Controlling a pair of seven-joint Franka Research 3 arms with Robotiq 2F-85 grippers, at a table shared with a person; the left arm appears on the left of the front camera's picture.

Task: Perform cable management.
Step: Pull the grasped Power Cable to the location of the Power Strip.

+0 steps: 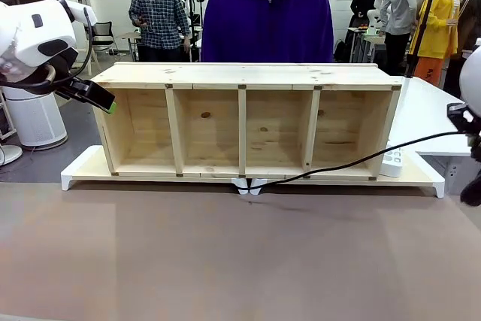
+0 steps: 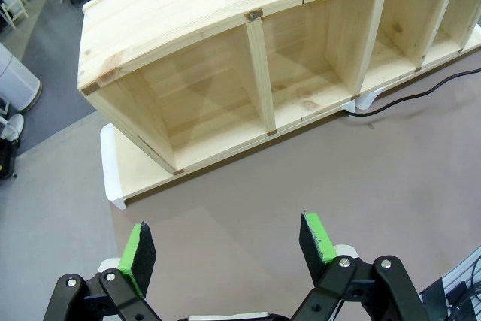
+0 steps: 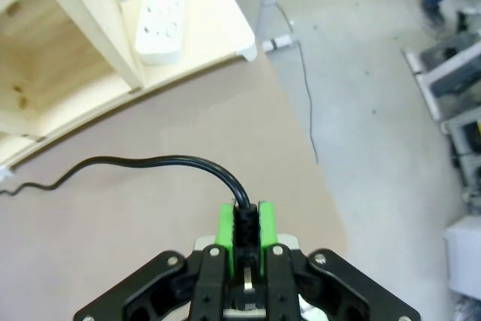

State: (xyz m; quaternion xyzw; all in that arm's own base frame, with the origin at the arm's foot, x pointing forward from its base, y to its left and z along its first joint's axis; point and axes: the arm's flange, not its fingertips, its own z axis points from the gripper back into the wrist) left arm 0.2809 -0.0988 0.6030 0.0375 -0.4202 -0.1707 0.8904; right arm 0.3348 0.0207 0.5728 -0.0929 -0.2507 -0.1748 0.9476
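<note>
Table carries the shelf, open side facing the robot. The cable runs from under the shelf's middle and lifts off rightward, since the right jaws are clamped on its end. Left jaws hang wide open near the shelf's left end, probably on standby.

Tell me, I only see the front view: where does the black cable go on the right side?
Observer: Into the right tool. It is shut on the end of the cable.
Operator: Is the left tool holding something too?
Observer: No. The left tool is open with nothing in it, and it points at the left end of the shelf.
Operator: What is the white box by the shelf?
Observer: A power strip, lying flat with its sockets facing up.
</note>
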